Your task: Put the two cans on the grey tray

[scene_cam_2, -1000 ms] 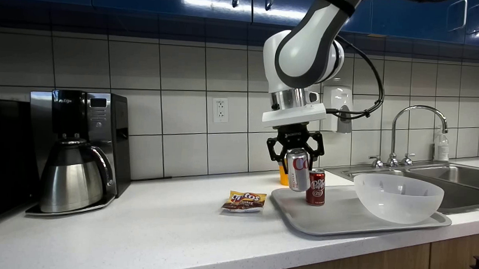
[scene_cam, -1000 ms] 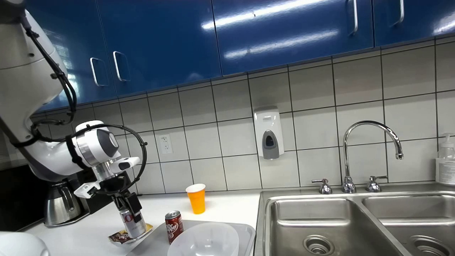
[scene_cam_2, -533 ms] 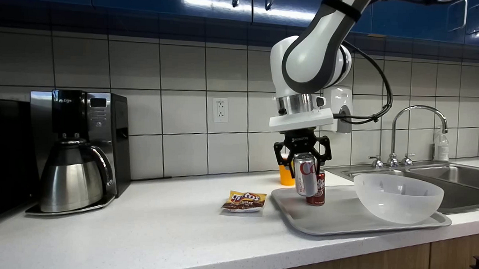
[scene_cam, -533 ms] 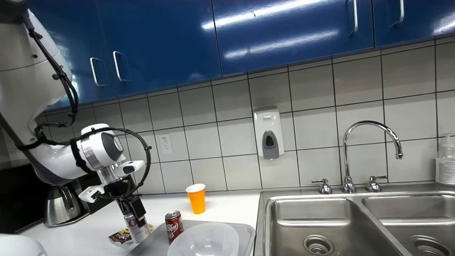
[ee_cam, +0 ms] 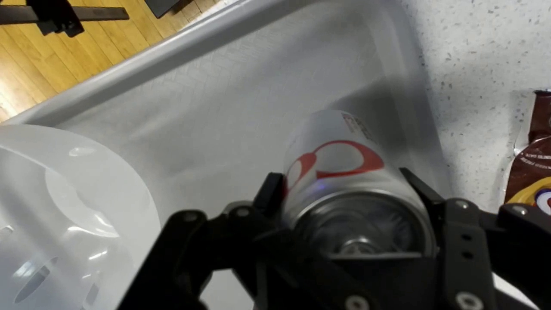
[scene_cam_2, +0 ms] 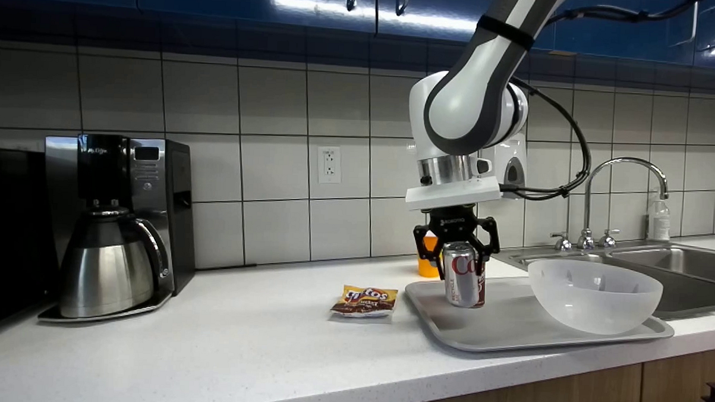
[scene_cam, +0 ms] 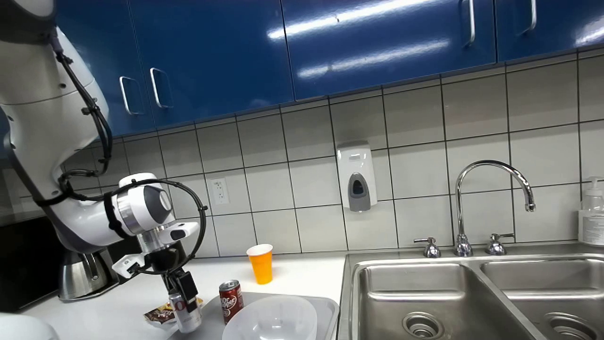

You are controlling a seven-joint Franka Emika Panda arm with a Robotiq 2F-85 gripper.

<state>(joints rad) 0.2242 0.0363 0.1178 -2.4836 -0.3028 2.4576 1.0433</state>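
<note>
1 silver can [ee_cam: 340, 161], pinched in my gripper [scene_cam_2: 461, 273] over grey tray [scene_cam_2: 507, 331], contact unclear; 1 red can [scene_cam: 230, 302], upright on tray; 1 translucent bowl [scene_cam_2: 594, 307], same tray.

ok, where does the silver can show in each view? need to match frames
In an exterior view: silver can near the bottom edge, left of centre, left of the red can.
In an exterior view: silver can right of centre, below mid-height, hiding most of the red can.
Wrist view: silver can right of centre, in the gripper.
Shared landmark: grey tray, in all three.
</note>
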